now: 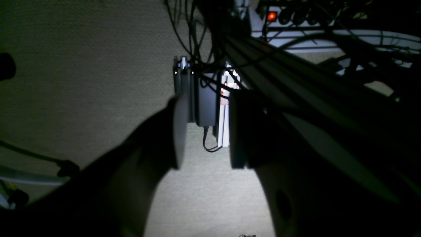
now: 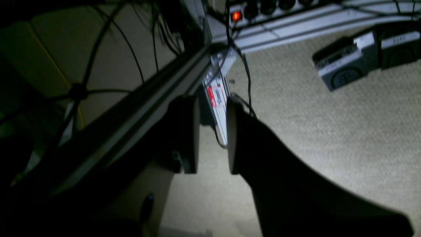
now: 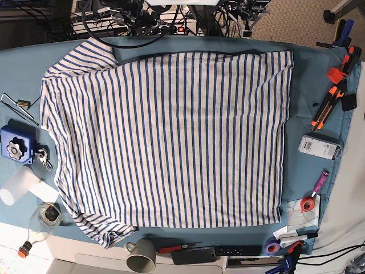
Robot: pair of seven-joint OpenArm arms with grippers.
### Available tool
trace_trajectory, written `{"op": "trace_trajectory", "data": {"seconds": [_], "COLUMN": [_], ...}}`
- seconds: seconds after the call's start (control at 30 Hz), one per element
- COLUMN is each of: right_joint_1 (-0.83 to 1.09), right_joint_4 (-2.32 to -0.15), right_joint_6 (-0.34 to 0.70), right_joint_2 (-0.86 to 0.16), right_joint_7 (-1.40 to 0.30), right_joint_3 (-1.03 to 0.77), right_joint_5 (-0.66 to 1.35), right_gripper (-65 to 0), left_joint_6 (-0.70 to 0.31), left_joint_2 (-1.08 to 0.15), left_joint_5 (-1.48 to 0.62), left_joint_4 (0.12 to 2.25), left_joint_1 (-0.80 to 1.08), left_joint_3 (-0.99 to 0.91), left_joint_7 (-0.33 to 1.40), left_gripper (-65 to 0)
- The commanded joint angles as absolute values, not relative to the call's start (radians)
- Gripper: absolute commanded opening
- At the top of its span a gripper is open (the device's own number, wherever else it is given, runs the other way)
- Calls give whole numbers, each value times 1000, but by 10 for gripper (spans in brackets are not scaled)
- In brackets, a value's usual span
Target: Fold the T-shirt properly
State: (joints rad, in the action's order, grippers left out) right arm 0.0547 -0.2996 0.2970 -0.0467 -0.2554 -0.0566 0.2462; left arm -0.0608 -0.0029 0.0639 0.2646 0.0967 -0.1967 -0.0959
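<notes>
Base view: T-shirt (image 3: 171, 137) spread flat on table cloth (image 3: 305, 103)

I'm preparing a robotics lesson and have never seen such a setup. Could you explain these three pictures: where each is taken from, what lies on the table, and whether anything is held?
It is a two-armed robot. Two dark pictures come from cameras on its wrists. Each shows its own gripper, left gripper and right gripper, jaws apart with nothing between them, above carpet and cables. The third looks straight down on the table. There the T-shirt lies spread flat, not yet folded. Around it lie a mug, clamps and rolls of tape.
</notes>
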Motion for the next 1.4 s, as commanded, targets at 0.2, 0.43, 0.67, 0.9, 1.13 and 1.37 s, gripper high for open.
{"op": "trace_trajectory", "data": {"seconds": [0.2,0.43,0.67,0.9,1.13,1.37], "right_joint_1": [53,73,135,283,466,661], "right_joint_4": [-307,-307,-315,-488,-749,-1031], "right_joint_6": [307,307,313,417,419,419], "right_joint_2": [-64,-122,-192,-246,-272,-314], "right_joint_7": [-307,-304,-301,-302,-307,-307], "right_joint_3": [-59,-59,-59,-59,-59,-60], "right_joint_5": [250,239,261,299,299,297], "right_gripper": [-497,-497,-497,-497,-497,-497], "left_joint_6": [-73,-132,-133,-188,-290,-290], "left_joint_2": [-18,-67,-113,-151,-183,-186], "left_joint_5": [67,66,-53,-91,-173,-188], "left_joint_4": [268,269,299,451,646,888], "left_joint_1": [106,136,195,310,438,598], "left_joint_3": [-194,-194,-194,-194,-194,-194], "left_joint_7": [-104,-105,-104,-82,-67,-68], "left_gripper": [-453,-453,-453,-453,-453,-453]}}
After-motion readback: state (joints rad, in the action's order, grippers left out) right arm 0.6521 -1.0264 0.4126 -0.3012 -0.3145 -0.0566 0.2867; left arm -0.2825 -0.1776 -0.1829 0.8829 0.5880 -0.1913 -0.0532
